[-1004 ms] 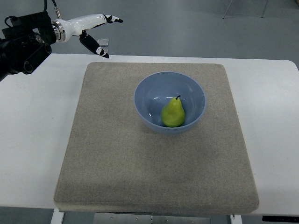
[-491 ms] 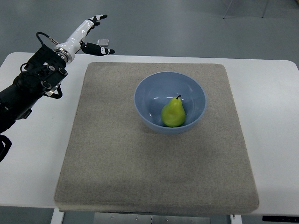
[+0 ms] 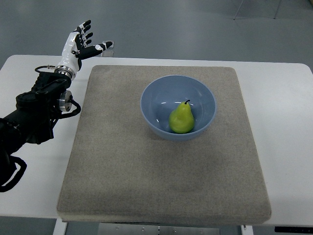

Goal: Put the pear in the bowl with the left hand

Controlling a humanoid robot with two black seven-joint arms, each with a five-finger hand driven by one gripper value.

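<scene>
A green pear [image 3: 181,119] with a dark stem lies inside the light blue bowl [image 3: 153,92], near its front wall. The bowl stands on the grey mat [image 3: 122,161], a little right of and behind the mat's middle. My left hand [image 3: 82,42] is far from the bowl, raised over the table's far left corner. Its white fingers [image 3: 86,29] with black tips are spread and hold nothing. The black forearm [image 3: 36,110] runs down to the left edge of the picture. The right arm does not show.
The mat covers most of a white table [image 3: 283,147]. A small clear object [image 3: 109,45] lies at the table's far edge by the hand. Grey floor lies beyond, with chair legs at the top right.
The left arm has moved level, slightly toward the near side, and turned; its forearm now lies over the table's left side. The hand has turned upward with fingers fanned. Pear and bowl have not moved.
</scene>
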